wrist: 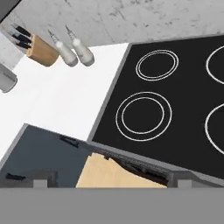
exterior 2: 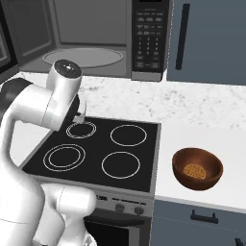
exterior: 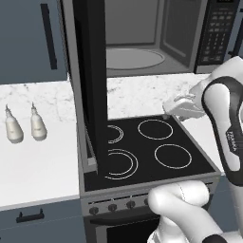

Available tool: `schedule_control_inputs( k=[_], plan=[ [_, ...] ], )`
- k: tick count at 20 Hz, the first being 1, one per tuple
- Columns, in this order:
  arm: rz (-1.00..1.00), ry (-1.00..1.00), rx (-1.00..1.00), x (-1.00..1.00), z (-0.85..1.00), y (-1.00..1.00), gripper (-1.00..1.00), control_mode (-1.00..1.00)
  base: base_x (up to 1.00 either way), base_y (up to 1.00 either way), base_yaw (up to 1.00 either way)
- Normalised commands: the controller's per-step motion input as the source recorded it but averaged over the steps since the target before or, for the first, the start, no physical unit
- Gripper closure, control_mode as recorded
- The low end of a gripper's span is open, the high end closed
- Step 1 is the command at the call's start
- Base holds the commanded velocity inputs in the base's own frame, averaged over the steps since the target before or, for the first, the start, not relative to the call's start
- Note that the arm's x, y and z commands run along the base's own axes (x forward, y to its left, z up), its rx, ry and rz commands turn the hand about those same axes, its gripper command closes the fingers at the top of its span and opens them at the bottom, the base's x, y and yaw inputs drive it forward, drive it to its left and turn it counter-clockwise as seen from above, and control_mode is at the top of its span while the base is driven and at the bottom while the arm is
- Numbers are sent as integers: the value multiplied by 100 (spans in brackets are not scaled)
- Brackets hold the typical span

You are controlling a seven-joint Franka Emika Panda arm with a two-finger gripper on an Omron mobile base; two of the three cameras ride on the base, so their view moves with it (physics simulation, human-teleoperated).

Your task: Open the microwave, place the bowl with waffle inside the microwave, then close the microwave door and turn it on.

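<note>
**Arm folded, end effector spread wide**

We kept our arm bent sharply at the elbow, forearm reaching forward and the hand tipped downward. Our end effector [wrist: 112, 183] stood with its fingers [wrist: 40, 183] fully parted, gripping nothing, both tips barely showing at the hand view's bottom.

Black microwave [exterior 2: 96, 38] with a grey interior, its dark door [exterior: 92, 80] edged in steel grey. Reddish-brown bowl [exterior 2: 197, 168] cradles a golden, grid-patterned waffle [exterior 2: 194, 170] on the white tabletop [exterior 2: 202, 139]. Black stovetop [exterior 2: 96, 149] shows 4 white rings; 2 off-white bottles [exterior: 23, 126] on the left.
</note>
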Motion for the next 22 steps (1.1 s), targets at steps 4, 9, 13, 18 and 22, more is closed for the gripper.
schedule_control_inputs(
  k=[4,9,13,18,22],
  plan=[
    [-16,5,-30,24,-41,-100,-100,-100,0,0,0],
    [-18,26,-27,13,-18,-100,-100,-100,0,0,0],
    [-28,23,-24,17,-26,-100,-100,-100,0,0,0],
    [-32,23,-15,24,-47,-100,-100,-100,0,0,0],
    [-31,18,-2,47,-50,-100,-100,-100,0,0,0]
  ],
)
